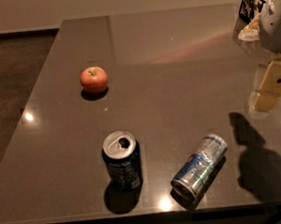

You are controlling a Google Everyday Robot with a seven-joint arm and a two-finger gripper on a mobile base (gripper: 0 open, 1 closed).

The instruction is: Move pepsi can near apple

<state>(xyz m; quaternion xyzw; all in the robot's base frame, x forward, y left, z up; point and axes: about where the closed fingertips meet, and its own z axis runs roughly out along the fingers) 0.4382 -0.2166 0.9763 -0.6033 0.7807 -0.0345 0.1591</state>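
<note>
Pepsi can (122,161): short, dark navy with white markings, silver top with the opening showing. It stands upright near the front edge of the tabletop (177,80), left of centre. Apple (94,79): small, round, red-orange, stem up, farther back and slightly left, well apart from the can. Gripper (271,90): at the right edge, well apart from both.

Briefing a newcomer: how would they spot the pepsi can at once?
On the dark table, look near the front edge, left of centre, away from the gripper at the right edge. The pepsi can stands upright there, in front of the apple. Unlike the silver-and-blue can lying beside it, it is short and navy.
</note>
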